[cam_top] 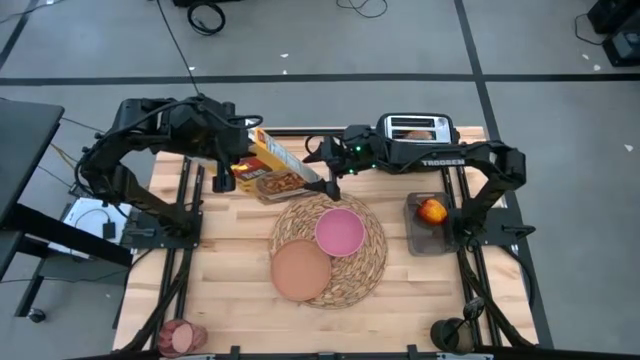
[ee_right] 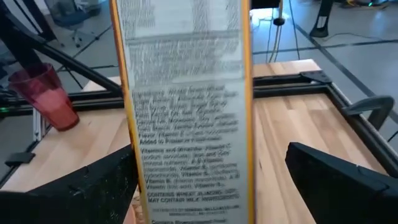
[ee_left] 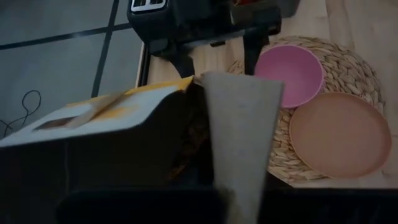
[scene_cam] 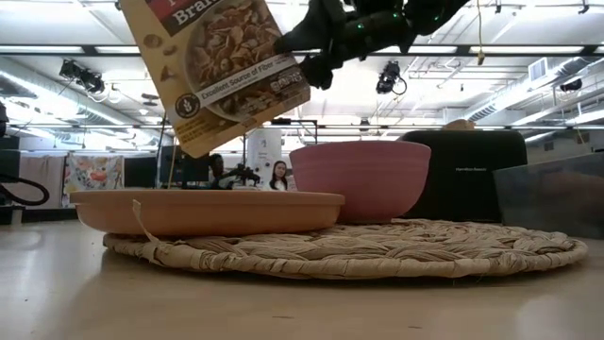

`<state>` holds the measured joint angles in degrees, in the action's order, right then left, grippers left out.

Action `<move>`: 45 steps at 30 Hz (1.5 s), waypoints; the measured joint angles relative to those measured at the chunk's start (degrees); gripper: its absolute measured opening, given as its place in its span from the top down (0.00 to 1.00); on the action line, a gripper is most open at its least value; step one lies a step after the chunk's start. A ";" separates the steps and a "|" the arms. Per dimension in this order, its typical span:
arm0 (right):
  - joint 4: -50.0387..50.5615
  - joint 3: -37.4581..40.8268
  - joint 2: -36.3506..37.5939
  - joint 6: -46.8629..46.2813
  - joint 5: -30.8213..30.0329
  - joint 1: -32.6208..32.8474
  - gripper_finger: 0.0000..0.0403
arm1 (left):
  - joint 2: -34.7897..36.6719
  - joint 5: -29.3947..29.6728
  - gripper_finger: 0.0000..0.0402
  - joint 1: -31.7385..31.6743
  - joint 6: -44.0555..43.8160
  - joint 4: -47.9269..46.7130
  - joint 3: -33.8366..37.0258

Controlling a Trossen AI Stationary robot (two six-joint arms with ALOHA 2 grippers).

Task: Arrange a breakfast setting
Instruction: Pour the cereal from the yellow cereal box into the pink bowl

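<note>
A cereal box [cam_top: 272,168] hangs tilted above the table's far side, with my left gripper [cam_top: 228,178] shut on its left end. My right gripper [cam_top: 328,185] is open at the box's other end. In the right wrist view its fingers stand on either side of the box's narrow printed side [ee_right: 186,124], apart from it. On the round straw placemat [cam_top: 372,262] sit a pink bowl [cam_top: 340,230] and a tan plate [cam_top: 300,270]. In the low view the box [scene_cam: 226,66] hangs above the plate [scene_cam: 208,210]. My left gripper holds the cereal box by its left end [cam_top: 245,176], coming from the table's left. In the left wrist view the box [ee_left: 112,143] itself hides the fingers, so the kind of hold cannot be told. The box is lifted clear of the table and tilted.
A toaster [cam_top: 415,128] with a toast slice in it stands at the far edge. A red apple [cam_top: 432,210] lies on a dark tray [cam_top: 424,240] right of the mat. A pinkish-red tumbler [cam_top: 183,338] lies at the near left corner.
</note>
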<state>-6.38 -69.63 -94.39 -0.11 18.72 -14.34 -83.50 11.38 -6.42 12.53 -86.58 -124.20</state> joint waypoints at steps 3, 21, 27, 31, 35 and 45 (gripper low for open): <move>-1.25 0.00 -1.55 0.19 -0.68 0.34 0.01 | 0.00 0.15 1.00 -0.02 0.01 0.04 0.00; -8.12 -0.04 -3.82 -1.86 -2.36 0.34 0.14 | 0.94 1.49 1.00 -0.13 0.12 2.66 -0.02; -10.13 0.00 -3.76 -2.02 -2.37 0.41 0.35 | 1.09 1.58 0.99 -0.17 0.07 2.70 -0.04; -10.60 0.00 -3.76 -2.47 -2.64 0.45 0.44 | 1.52 1.62 0.94 -0.17 -2.07 3.23 -0.04; -9.92 0.22 -3.11 -3.16 -3.13 0.45 0.44 | 2.61 1.72 0.83 -0.17 -4.74 3.25 -0.68; -4.41 0.20 7.89 -2.40 -3.85 -1.08 0.44 | 10.52 2.80 0.49 -0.15 -12.23 7.49 -8.81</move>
<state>-10.79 -69.43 -86.51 -2.51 14.87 -15.42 -72.98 14.17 -6.57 0.30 -79.10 -133.02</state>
